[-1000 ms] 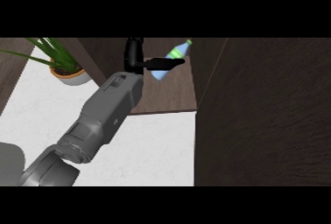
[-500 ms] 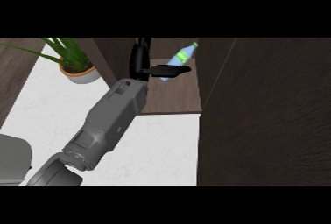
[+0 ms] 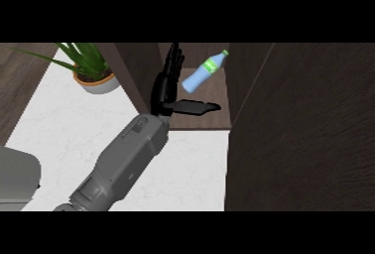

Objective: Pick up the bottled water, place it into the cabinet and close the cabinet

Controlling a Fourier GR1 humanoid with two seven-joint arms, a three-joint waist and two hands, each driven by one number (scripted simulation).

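bottle (image 3: 203,73) in cabinet (image 3: 212,106), plant (image 3: 93,74) left

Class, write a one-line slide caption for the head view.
Open hand beside a tilted water bottle inside the dark cabinet, with a potted plant on the white counter.

You won't find any readable text here. The bottled water (image 3: 202,73) inside the cabinet (image 3: 307,124) has a green label, but no words, brand or numbers can be made out on it.
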